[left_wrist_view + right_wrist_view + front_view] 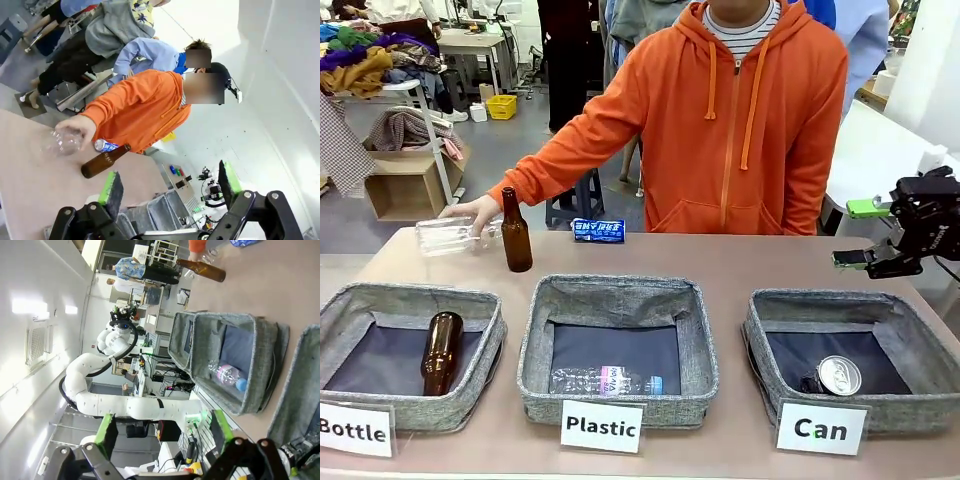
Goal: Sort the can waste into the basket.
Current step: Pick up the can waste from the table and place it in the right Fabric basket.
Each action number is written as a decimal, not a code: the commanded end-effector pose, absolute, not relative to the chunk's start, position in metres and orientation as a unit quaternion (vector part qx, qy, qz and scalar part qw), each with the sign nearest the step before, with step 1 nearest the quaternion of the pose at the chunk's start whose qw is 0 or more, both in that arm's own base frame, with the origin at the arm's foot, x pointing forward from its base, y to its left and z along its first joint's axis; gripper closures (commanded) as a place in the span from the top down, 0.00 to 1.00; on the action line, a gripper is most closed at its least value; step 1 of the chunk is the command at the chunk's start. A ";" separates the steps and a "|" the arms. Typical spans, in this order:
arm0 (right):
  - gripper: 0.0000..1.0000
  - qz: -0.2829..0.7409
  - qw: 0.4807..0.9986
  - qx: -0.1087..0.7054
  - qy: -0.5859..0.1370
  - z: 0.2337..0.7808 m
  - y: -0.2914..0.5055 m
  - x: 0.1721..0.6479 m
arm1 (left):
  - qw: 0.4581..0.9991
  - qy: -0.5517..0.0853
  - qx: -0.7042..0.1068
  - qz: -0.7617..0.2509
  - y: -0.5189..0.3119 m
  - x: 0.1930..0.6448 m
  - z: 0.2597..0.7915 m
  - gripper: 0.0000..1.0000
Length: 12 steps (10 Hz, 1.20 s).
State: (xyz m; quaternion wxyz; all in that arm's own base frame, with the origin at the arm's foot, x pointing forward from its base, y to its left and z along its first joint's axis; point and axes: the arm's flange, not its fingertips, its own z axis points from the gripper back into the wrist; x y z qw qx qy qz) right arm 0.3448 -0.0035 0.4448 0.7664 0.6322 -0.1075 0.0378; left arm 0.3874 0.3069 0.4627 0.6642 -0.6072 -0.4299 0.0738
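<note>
Green-padded left gripper (169, 184) stands released, empty; blue can (598, 231) lies at the table's (720, 255) far edge, right of an upright brown bottle (515, 235); silver-topped can (838, 376) lies inside the "Can" basket (840, 308); right gripper (860, 233) hangs released, empty, beyond that basket's far right corner.

The right gripper (856, 233) hangs with jaws spread and empty (fingers pointing sideways), the left gripper (167, 182) likewise wide.
</note>
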 end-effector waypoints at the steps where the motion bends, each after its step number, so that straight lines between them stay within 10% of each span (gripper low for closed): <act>1: 1.00 0.034 0.761 0.640 -0.106 0.449 0.000 0.345 | 0.677 -0.436 -0.591 0.048 0.282 0.403 0.476 1.00; 8: 1.00 0.034 0.761 0.640 -0.106 0.449 0.000 0.345 | 0.815 -0.334 -0.463 -0.095 0.104 0.524 0.526 1.00; 12: 1.00 0.034 0.761 0.640 -0.106 0.449 0.000 0.345 | 0.750 -0.372 -0.543 -0.066 0.228 0.452 0.513 1.00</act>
